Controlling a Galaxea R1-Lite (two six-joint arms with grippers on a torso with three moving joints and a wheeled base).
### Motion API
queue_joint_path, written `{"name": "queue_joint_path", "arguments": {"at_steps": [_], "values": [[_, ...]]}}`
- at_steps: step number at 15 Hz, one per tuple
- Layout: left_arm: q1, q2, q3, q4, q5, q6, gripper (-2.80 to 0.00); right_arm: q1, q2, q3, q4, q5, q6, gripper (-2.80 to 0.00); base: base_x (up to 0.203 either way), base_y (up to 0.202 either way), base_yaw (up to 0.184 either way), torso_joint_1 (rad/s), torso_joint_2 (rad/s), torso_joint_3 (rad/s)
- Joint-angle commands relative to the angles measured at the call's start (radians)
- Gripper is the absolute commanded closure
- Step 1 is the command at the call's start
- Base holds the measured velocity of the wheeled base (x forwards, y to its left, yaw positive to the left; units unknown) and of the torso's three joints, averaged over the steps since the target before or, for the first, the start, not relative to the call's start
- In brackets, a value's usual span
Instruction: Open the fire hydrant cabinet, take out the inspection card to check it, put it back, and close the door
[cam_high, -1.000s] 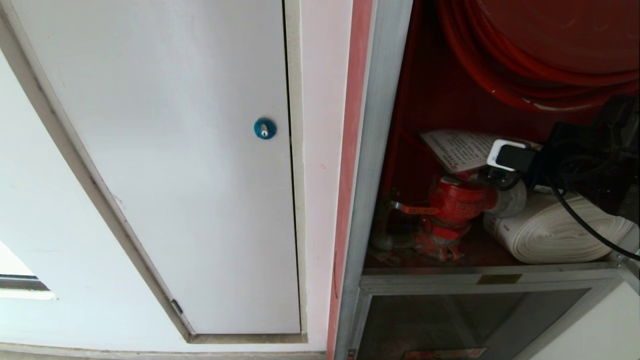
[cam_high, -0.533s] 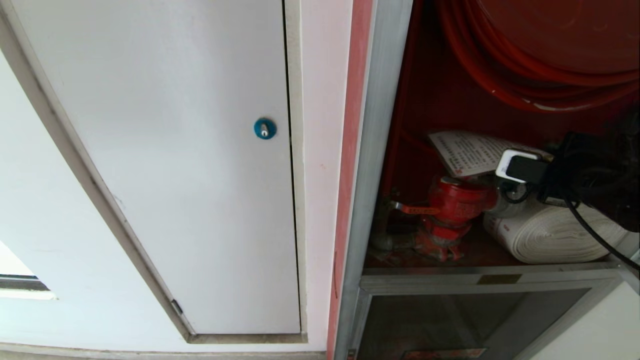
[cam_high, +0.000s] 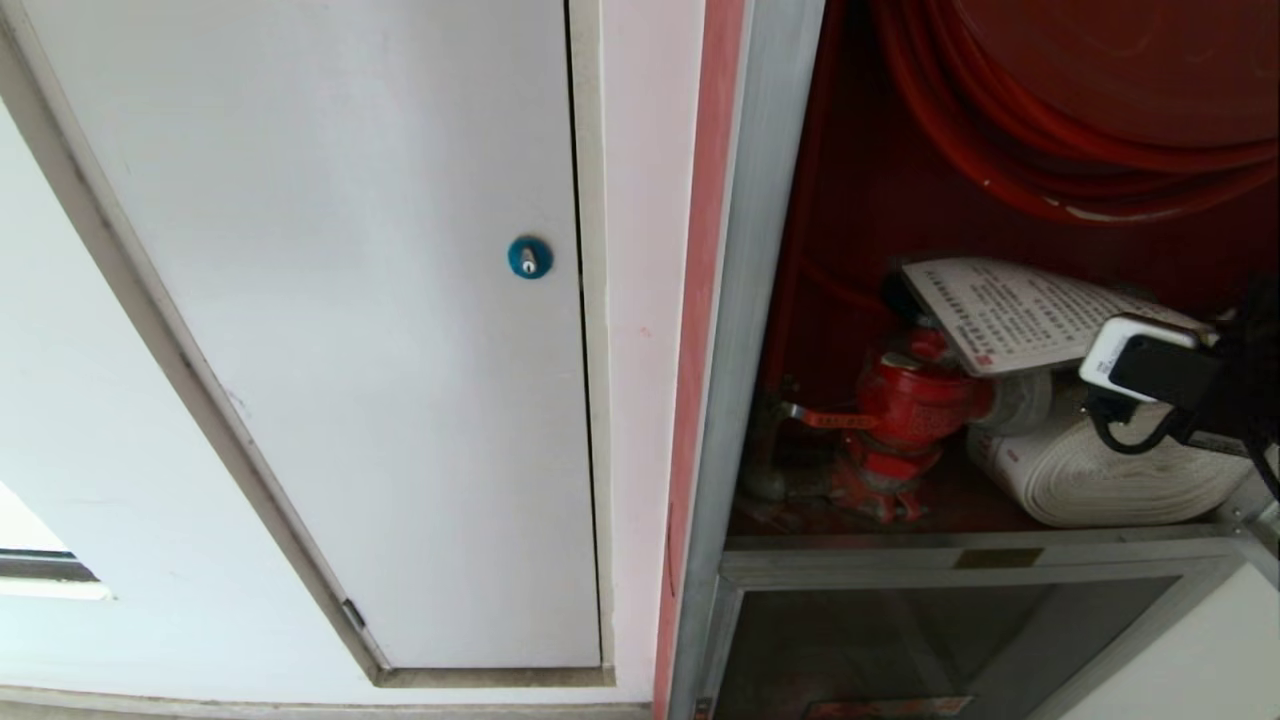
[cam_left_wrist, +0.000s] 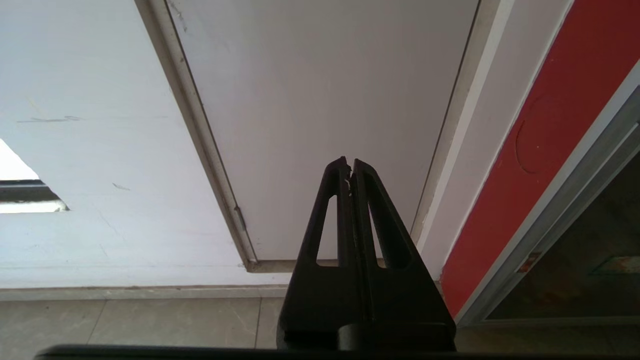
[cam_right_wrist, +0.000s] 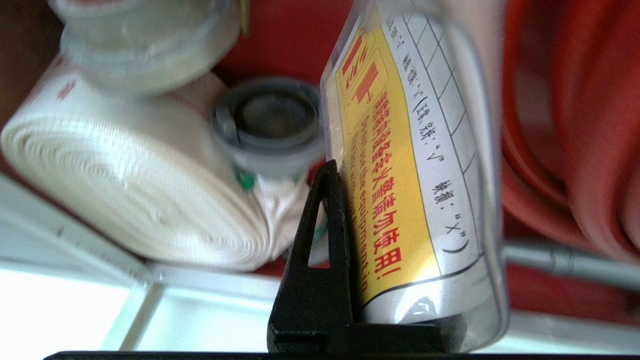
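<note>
Though sleeved, inspection card (cam_right_wrist: 425, 165) gridded, yellow-striped.

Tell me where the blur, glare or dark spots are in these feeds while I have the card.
Right wrist view: hose smeared by blur, card print readable, glare along its sleeve edge. Head view: cabinet interior dim, right gripper a dark shape at the frame edge, card text too small to read. Left wrist view: sharp, evenly lit, left gripper a black silhouette.
</note>
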Motion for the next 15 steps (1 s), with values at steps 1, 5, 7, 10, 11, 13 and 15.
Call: {"name": "queue_joint_path", "arguments": {"at_steps": [1,5,7,10,11,13,15], "values": [[0.000,0.001,0.000,0.000,0.000,0.000,0.00,0.003,-0.101,0.026,0.023,0.001,-0.007,0.00,0.000,0.000,0.000,0.000,0.00,0.000],[0.000,0.001,0.000,0.000,0.000,0.000,0.00,0.016,-0.228,0.047,0.164,0.043,0.052,0.00,0.000,0.000,0.000,0.000,0.00,0.000],[0.000,0.001,0.000,0.000,0.000,0.001,0.00,0.020,-0.309,0.039,0.274,0.065,0.093,0.00,0.000,0.000,0.000,0.000,0.00,0.000],[0.000,0.001,0.000,0.000,0.000,0.001,0.00,0.020,-0.452,0.009,0.523,0.126,0.142,0.00,0.000,0.000,0.000,0.000,0.00,0.000],[0.000,0.001,0.000,0.000,0.000,0.000,0.00,0.020,-0.491,-0.005,0.602,0.153,0.164,0.00,0.000,0.000,0.000,0.000,0.00,0.000],[0.000,0.001,0.000,0.000,0.000,0.000,0.00,0.020,-0.552,-0.025,0.725,0.235,0.231,0.00,0.000,0.000,0.000,0.000,0.00,0.000],[0.000,0.001,0.000,0.000,0.000,0.000,0.00,0.020,-0.594,-0.027,0.811,0.322,0.303,0.00,0.000,0.000,0.000,0.000,0.00,0.000]]}}
